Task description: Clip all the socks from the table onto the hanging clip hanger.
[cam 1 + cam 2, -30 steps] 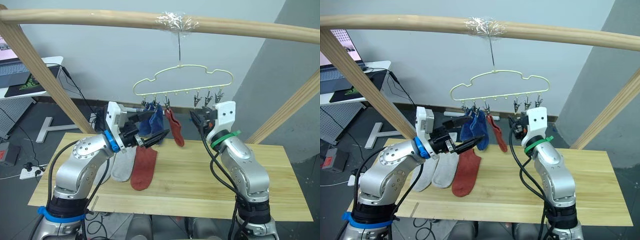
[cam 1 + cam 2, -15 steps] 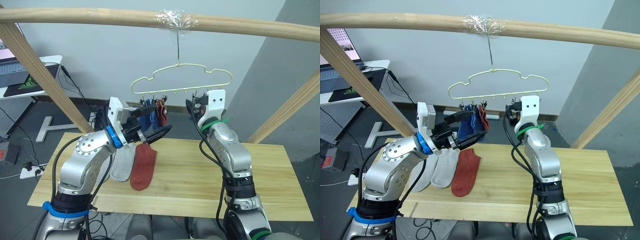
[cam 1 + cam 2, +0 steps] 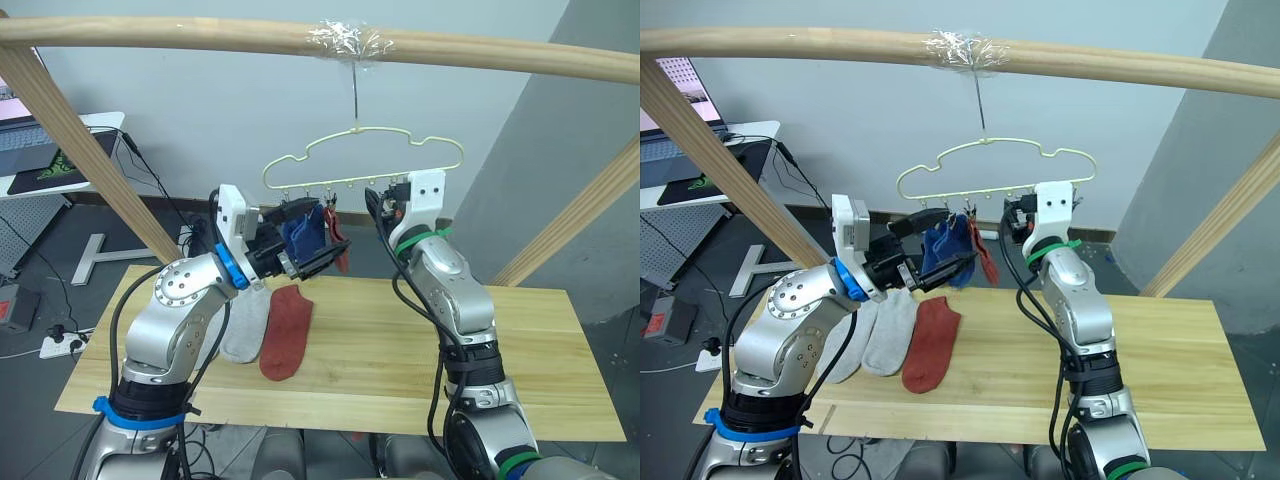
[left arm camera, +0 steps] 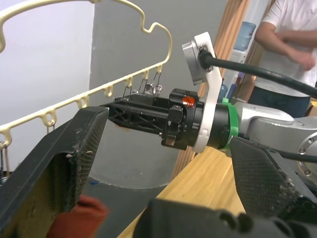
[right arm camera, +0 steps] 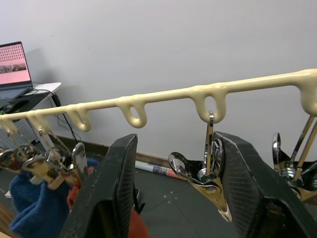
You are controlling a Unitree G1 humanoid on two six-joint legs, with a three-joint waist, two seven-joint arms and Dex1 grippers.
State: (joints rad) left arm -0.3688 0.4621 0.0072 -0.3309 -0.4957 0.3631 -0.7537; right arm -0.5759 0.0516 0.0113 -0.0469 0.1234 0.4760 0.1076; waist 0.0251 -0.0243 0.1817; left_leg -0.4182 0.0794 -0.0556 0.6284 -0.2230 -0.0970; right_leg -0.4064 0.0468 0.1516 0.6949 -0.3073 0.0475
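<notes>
With its fingers part open around a free clip [image 5: 210,173] on the hanger [image 3: 362,160], the right end effector [image 5: 173,193] may nudge the hanger sideways, swinging the clip from the open left end effector [image 3: 315,262] in front of the hung socks [image 3: 305,232].

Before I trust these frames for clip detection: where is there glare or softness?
Left eye view: the plastic wrap on the wooden rail glints white. Right wrist view: the metal clips catch bright highlights; the blue sock is soft. Left wrist view: the near fingers and the person behind are blurred.
</notes>
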